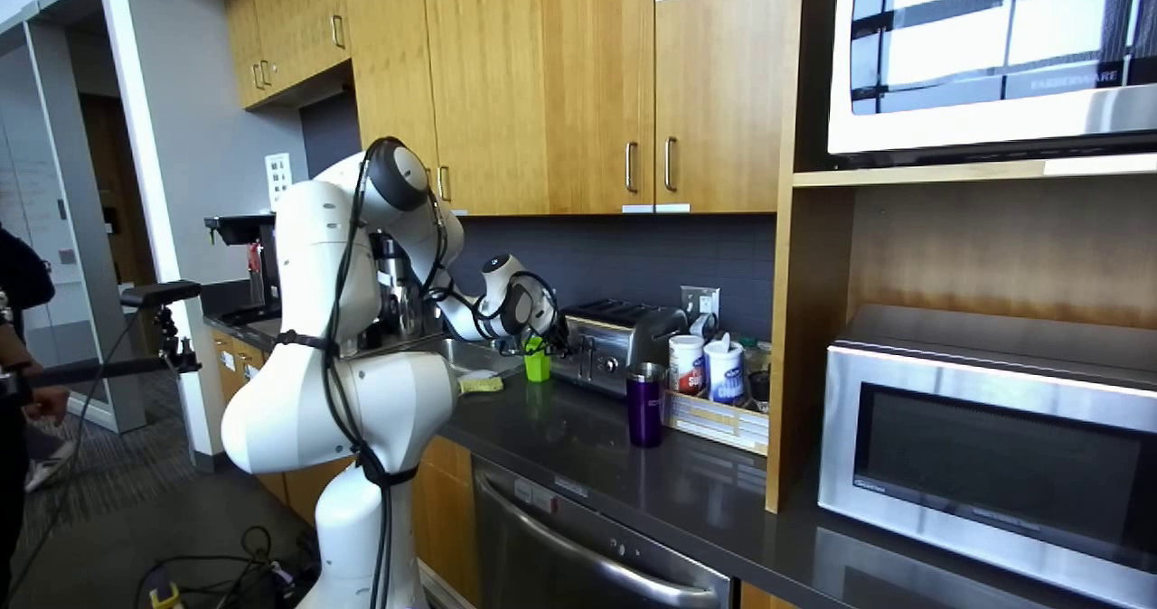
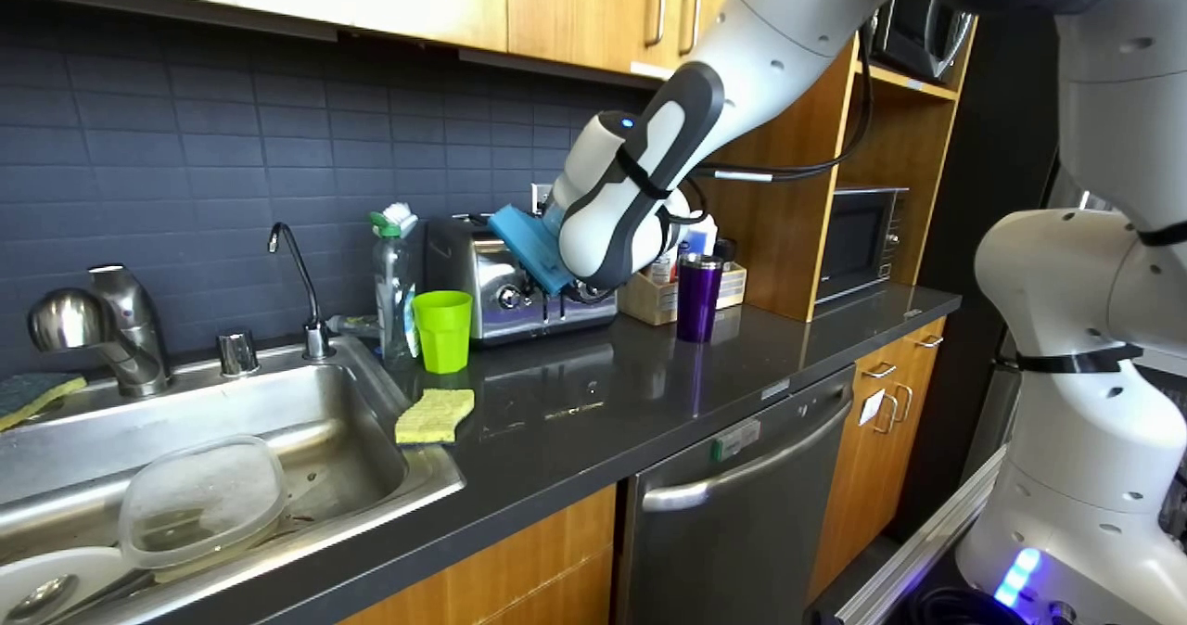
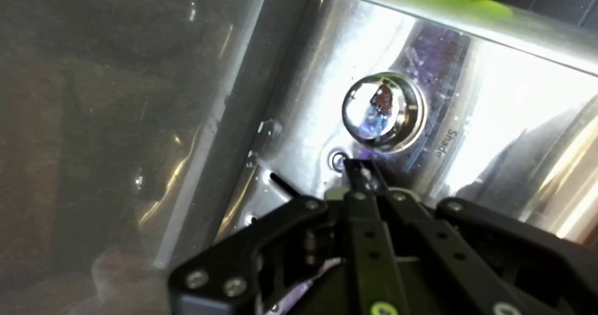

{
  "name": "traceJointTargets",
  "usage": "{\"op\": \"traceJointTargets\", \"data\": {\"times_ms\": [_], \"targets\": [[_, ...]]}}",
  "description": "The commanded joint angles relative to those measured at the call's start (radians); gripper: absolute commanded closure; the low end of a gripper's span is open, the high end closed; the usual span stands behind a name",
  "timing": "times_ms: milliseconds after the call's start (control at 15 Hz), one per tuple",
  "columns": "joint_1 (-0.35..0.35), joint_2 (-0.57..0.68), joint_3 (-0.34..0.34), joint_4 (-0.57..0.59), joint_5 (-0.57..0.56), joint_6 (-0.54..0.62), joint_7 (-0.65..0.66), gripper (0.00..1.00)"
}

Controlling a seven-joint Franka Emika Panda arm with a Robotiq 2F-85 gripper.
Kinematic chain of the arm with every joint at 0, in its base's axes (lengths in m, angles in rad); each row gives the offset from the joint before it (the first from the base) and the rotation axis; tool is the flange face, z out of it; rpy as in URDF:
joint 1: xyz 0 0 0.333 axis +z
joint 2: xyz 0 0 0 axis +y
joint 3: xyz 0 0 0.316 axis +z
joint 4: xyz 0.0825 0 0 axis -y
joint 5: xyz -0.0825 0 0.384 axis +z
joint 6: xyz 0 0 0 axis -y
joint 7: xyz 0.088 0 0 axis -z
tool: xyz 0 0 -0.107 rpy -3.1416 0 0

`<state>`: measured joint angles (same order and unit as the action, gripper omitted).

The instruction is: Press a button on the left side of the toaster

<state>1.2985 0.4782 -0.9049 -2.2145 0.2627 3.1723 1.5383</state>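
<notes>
The toaster [image 2: 491,274] is sitting on the dark counter [image 2: 575,421] near the green cup [image 2: 443,331]. The gripper [image 3: 362,168], closed tight and gripping nothing, is hanging just beside a small round button [image 3: 338,161], contact unclear. The press is likely needing careful centring, then a straight, gentle push, sparing the shiny knob [image 3: 379,111].

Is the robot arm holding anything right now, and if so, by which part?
Nothing is held. The tool is shut with nothing between its tips, close to a small round button on the front of the toaster.
</notes>
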Motion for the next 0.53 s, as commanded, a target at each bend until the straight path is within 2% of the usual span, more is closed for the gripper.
{"op": "traceJointTargets", "data": {"times_ms": [0, 333, 467], "targets": [[0.012, 0.016, 0.001, 0.019, 0.007, -0.010, 0.014, 1.00], [0.064, 0.009, -0.025, 0.002, 0.007, -0.033, 0.023, 1.00], [0.104, 0.012, -0.059, -0.008, 0.008, -0.049, 0.029, 1.00]]}}
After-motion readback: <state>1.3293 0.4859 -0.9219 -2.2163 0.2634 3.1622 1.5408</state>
